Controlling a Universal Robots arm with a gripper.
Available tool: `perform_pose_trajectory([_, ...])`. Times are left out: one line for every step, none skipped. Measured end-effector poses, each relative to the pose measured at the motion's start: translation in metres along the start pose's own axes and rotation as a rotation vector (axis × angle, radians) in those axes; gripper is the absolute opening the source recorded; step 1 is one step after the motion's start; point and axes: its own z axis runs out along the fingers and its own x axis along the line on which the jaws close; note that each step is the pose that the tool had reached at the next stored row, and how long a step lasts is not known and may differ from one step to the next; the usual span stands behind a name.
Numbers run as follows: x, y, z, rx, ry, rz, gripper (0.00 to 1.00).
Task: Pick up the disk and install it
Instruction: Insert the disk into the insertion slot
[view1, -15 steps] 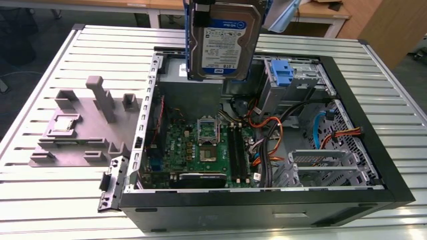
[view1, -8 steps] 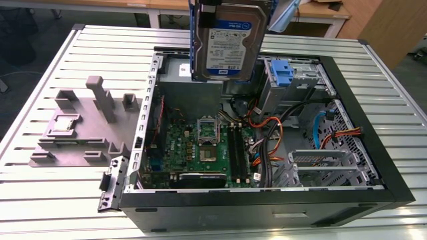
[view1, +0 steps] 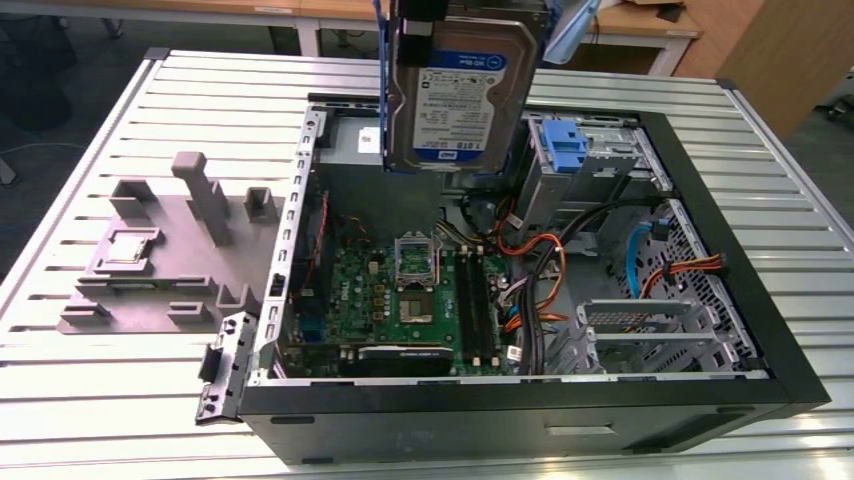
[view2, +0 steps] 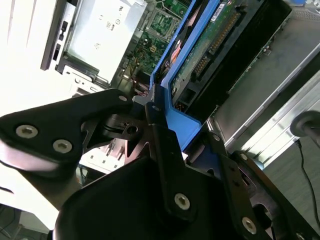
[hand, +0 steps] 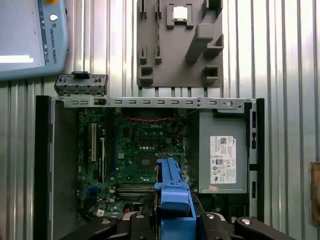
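The disk (view1: 461, 95) hangs upright above the back of the open computer case (view1: 747, 330), its white-and-blue label facing the exterior view and blue rails along its edges. My gripper (view1: 467, 12) is shut on its upper end at the top of that view. In the second wrist view the black fingers (view2: 160, 135) clamp the blue rail, and the disk's (view2: 210, 45) green circuit-board side runs away from them. In the first wrist view the disk's blue rail (hand: 170, 185) sticks out from the gripper (hand: 172, 220) over the motherboard.
A blue bracket (view1: 563, 150) sits in the drive bay at the case's back right. Inside lie the motherboard (view1: 414, 300), orange and black cables (view1: 547, 260) and a grey power-supply box (hand: 222, 157). A grey fixture block (view1: 160, 250) and a teach pendant (hand: 30, 40) lie on the slatted table.
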Motion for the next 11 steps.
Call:
perform_pose_trajectory([0.0014, 0.0000, 0.0000, 0.0000, 0.0005, 0.000, 0.37])
perform_pose_trajectory([0.0027, -0.0001, 0.0000, 0.0001, 0.0012, 0.000, 0.37])
perform_pose_trajectory([0.0039, -0.0001, -0.0001, 0.0000, 0.0021, 0.000, 0.37])
perform_pose_trajectory([0.0050, -0.0001, -0.0001, 0.0000, 0.0027, 0.000, 0.37])
perform_pose_trajectory([0.0060, -0.0002, -0.0001, 0.0001, 0.0031, 0.000, 0.37])
perform_pose_trajectory([0.0069, -0.0002, -0.0001, 0.0001, 0.0037, 0.000, 0.37])
perform_pose_trajectory([0.0075, -0.0002, -0.0001, 0.0001, 0.0041, 0.000, 0.37])
perform_pose_trajectory([0.0077, -0.0001, -0.0001, 0.0001, 0.0042, 0.000, 0.37])
perform_pose_trajectory([0.0078, -0.0001, -0.0001, 0.0001, 0.0043, 0.000, 0.37])
perform_pose_trajectory([0.0078, -0.0002, -0.0001, 0.0001, 0.0044, 0.000, 0.37])
perform_pose_trajectory([0.0078, -0.0002, -0.0002, 0.0001, 0.0044, 0.000, 0.37])
